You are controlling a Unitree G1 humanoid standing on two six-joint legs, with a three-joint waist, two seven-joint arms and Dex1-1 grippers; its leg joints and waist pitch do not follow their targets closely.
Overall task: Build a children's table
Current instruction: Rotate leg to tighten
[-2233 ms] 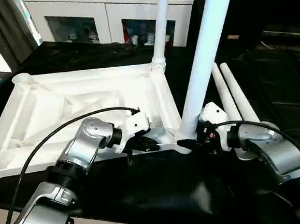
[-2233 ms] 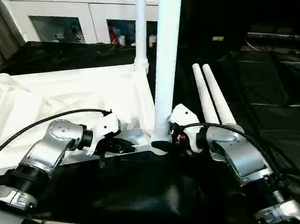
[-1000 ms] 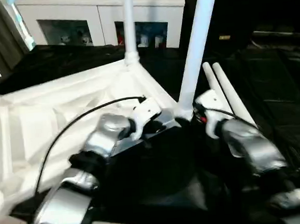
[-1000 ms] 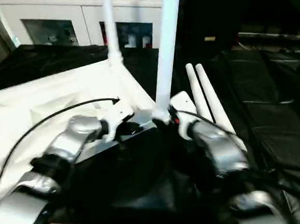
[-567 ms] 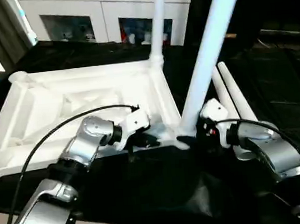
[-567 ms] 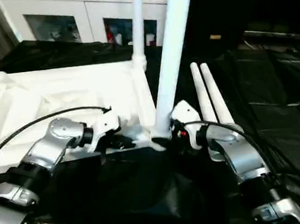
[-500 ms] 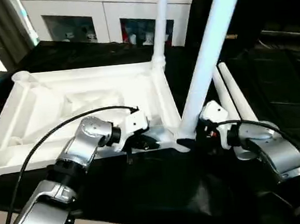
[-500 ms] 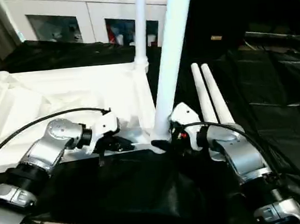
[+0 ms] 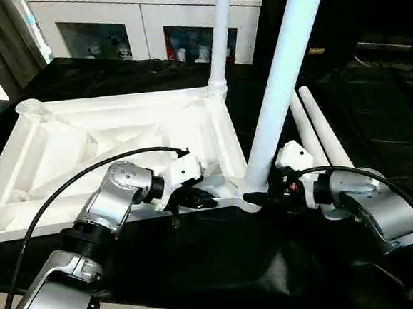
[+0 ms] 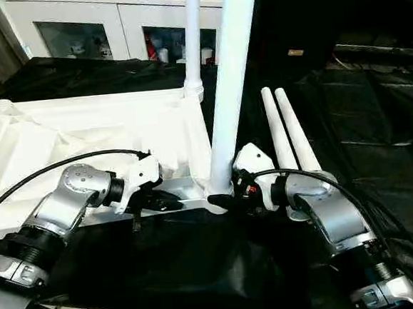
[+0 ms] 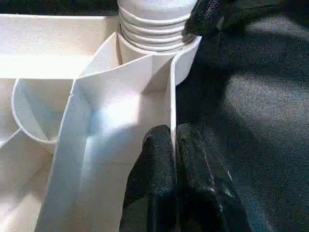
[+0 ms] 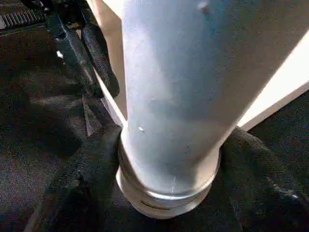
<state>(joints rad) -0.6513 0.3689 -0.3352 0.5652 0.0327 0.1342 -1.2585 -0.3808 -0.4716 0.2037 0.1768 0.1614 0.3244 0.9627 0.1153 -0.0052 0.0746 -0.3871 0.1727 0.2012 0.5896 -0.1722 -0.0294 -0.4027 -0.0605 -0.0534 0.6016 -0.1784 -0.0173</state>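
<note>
Tabletop [image 9: 113, 144] inverted on black surface [image 9: 222, 268]. Left tool [image 9: 196, 198] clamped on near rim wall. Right tool [image 9: 263, 197] gripping near leg [image 9: 280, 84] at corner socket [image 11: 159, 46]. Risk: leg leans, threads may cross or bind; rim could slip. Two spare legs [image 9: 319, 128] lie beside.

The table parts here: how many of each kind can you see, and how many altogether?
Tabletop, lying underside up: 1
Legs standing in corner sockets, far one and near one: 2
Loose legs lying side by side on the black cloth, one and the other: 2
Total: 5 parts
</note>
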